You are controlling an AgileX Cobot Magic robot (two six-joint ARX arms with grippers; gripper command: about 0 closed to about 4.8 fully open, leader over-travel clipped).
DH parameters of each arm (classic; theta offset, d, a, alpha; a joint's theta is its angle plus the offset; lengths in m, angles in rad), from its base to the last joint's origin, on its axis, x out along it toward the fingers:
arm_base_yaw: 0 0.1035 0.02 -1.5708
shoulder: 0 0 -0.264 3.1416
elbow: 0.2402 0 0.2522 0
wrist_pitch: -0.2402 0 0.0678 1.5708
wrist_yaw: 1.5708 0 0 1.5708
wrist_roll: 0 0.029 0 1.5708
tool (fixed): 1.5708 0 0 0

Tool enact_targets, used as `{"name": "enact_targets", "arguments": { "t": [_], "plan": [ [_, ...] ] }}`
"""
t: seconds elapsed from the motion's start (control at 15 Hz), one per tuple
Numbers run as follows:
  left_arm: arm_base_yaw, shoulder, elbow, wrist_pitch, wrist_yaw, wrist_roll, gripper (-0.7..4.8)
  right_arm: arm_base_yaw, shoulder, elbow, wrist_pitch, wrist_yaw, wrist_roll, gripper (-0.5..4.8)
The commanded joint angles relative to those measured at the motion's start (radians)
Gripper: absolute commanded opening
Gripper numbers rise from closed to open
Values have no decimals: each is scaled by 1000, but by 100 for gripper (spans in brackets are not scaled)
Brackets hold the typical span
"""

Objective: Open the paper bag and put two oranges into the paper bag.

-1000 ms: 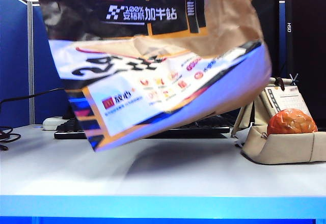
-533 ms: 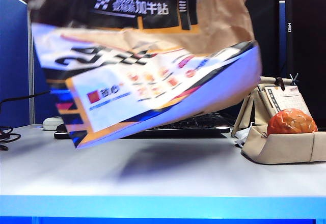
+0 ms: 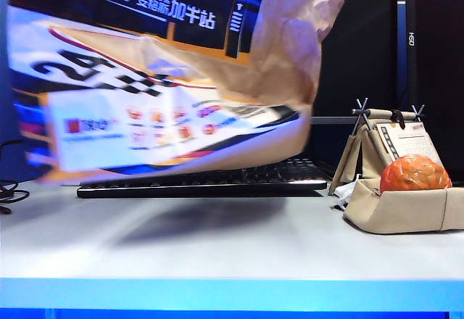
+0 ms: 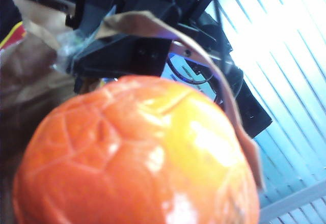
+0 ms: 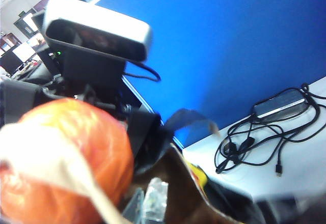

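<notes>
The paper bag (image 3: 167,101) hangs tilted in the air over the table and hides both grippers in the exterior view. One orange (image 4: 132,158) fills the left wrist view and covers my left gripper's fingers. In the right wrist view this orange (image 5: 66,158) sits right under the left arm's camera (image 5: 97,28), at the bag's mouth. My left gripper is shut on it. My right gripper (image 5: 150,201) is shut on the bag's brown rim (image 5: 183,193). A paper handle strip (image 4: 224,91) arches over the held orange. A second orange (image 3: 413,172) rests in the beige fabric tray (image 3: 406,214).
A black keyboard (image 3: 203,181) lies under the raised bag. A desk calendar (image 3: 406,141) stands behind the tray. Black cables and a power adapter (image 5: 265,132) lie on the table by the blue partition (image 5: 229,46).
The bag has swung to the left, and its low corner has risen so that it lies flatter. The orange in the tray has not moved.
</notes>
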Motion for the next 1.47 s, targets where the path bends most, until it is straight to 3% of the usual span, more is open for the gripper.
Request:
{"name": "enact_targets", "arguments": {
  "t": [0.07, 0.4, 0.47, 0.67, 0.73, 0.8, 1.0, 1.07, 1.27, 1.4, 1.47],
  "plan": [
    [-11, 14, 5, 44, 8, -40, -5, 3, -5, 8, 22, 5, -2, -6],
    [-21, 52, 5, 66, 20, -110, -6, 4, -5, 8, 22, 8, -2, -6],
    [-24, 63, 5, 78, 61, -132, -5, 4, -5, 8, 22, 9, -2, -6],
    [-49, 80, 5, 190, 95, -219, -4, 4, -5, 8, 25, 9, -2, -6],
    [-50, 80, 5, 211, 93, -229, 21, 5, -5, 8, 28, 9, -2, -6],
    [-50, 82, 5, 221, 85, -238, 144, 9, -5, 8, 34, 9, -2, -6],
    [-49, 104, 5, 221, 72, -246, 178, 14, -5, 8, 44, 9, 2, -6],
    [-49, 119, 4, 220, 48, -249, 216, 14, -5, 8, 44, 8, 2, -6],
    [-45, 142, 5, 225, 14, -259, 224, 14, -5, 8, 43, 4, 23, -6],
    [-45, 144, 5, 234, 69, -261, 442, 14, -5, 8, 44, 5, 22, -6],
    [-46, 144, 5, 248, 84, -276, 479, 14, -5, 8, 44, 5, 22, -6]
  ]
}}
